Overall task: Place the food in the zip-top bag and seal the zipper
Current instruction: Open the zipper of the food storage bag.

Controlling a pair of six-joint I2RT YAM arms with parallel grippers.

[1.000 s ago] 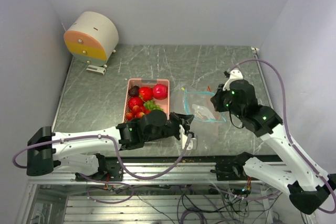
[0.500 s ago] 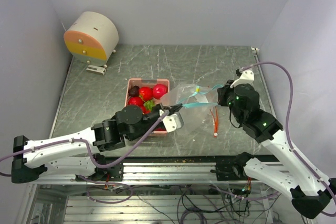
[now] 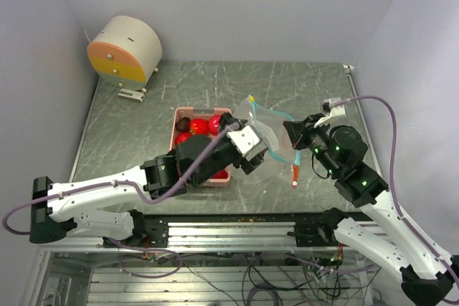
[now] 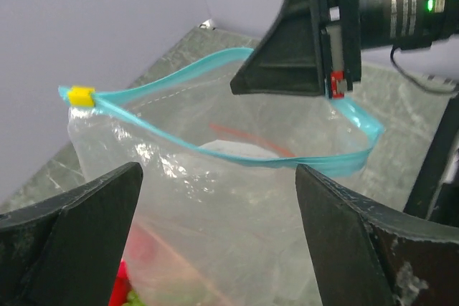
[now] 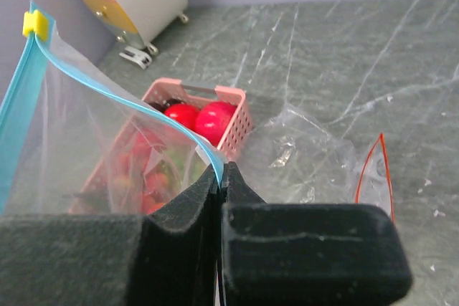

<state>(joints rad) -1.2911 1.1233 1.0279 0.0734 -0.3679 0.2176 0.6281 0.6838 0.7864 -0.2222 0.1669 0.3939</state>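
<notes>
The zip-top bag (image 3: 271,150), clear with a teal zipper strip (image 4: 215,150) and a yellow slider (image 4: 81,95), hangs open above the table. My right gripper (image 3: 295,139) is shut on the teal rim (image 5: 176,130) at the bag's right end. Just left of the bag my left gripper (image 3: 254,142) stands wide open, its fingers (image 4: 79,238) either side of the bag's wall, touching nothing. The food, red balls (image 3: 200,127) and green pieces, lies in the pink tray (image 3: 192,111). Both food (image 5: 197,116) and tray (image 5: 237,125) show beside the bag in the right wrist view.
A loose piece of clear plastic with a red-orange edge (image 3: 295,168) lies on the table under the right gripper. A white and orange drum-shaped device (image 3: 125,49) stands at the back left corner. Walls close in the left, back and right sides.
The bag went from being stretched between both grippers to hanging from the right one. My left gripper let go of its rim and opened wide. The right gripper kept its hold and rose slightly.
</notes>
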